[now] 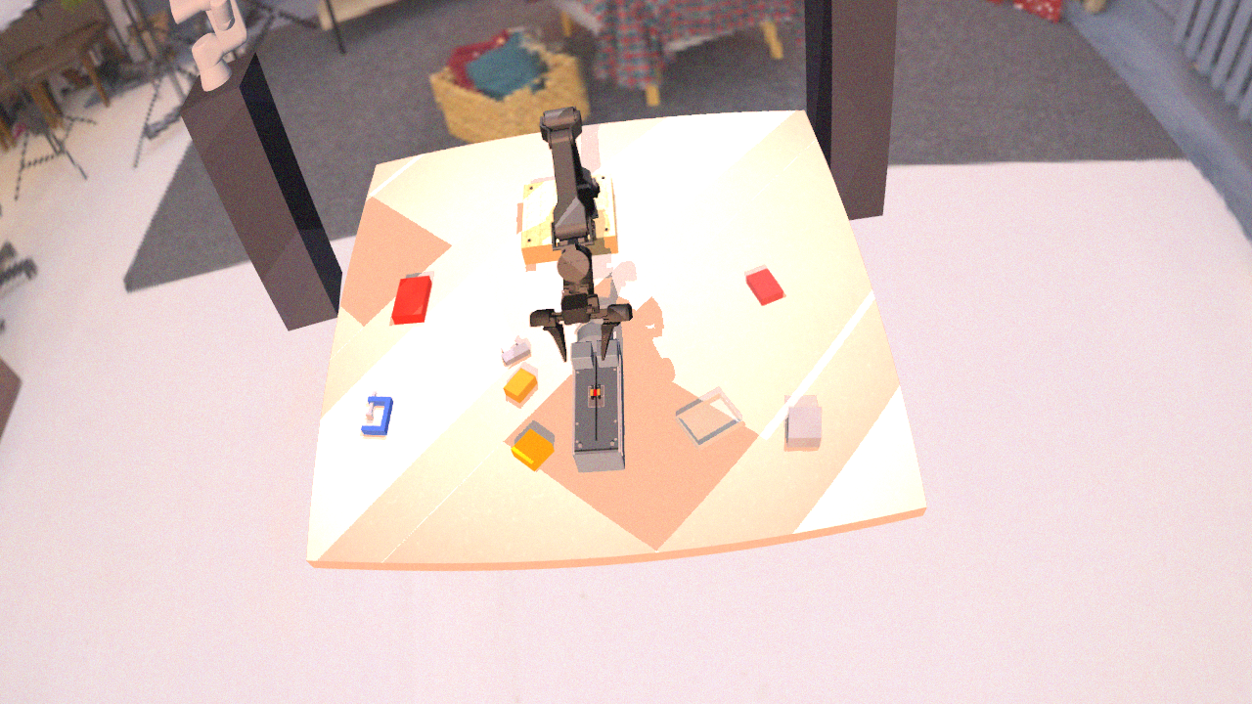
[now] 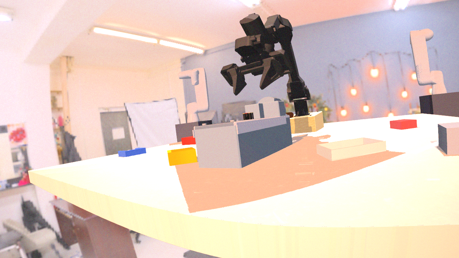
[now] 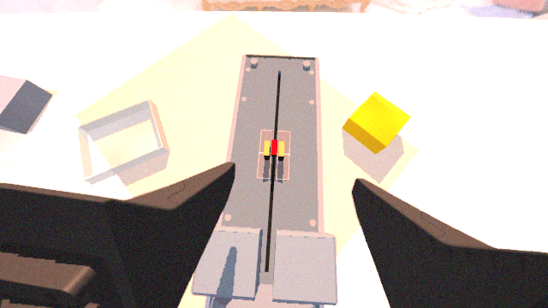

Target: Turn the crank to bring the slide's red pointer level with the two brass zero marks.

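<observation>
The grey machine (image 1: 584, 460) (image 2: 218, 146) (image 3: 253, 120) has a long slot in its top. Its red pointer (image 1: 596, 393) (image 3: 274, 146) stands between the two brass marks, the left one (image 3: 266, 148) and the right one (image 3: 281, 149) in the wrist view. It looks level with them or very nearly so; a tiny offset is too small to tell. A brown knob (image 2: 289, 114), apparently the crank handle, shows partly behind the machine's arm-side end; the crank is otherwise hidden. My gripper (image 1: 584, 358) (image 2: 249, 91) (image 3: 294, 177) is open and empty, above the machine's arm-side end, clear of the handle.
Left of the machine in the top view lie two orange-yellow blocks (image 1: 520, 385) (image 1: 532, 448), a small grey part (image 1: 516, 352), a blue bracket (image 1: 378, 429) and a red block (image 1: 411, 300). To the right are a shallow tray (image 2: 353, 152), a grey block (image 1: 803, 424) and another red block (image 1: 765, 286).
</observation>
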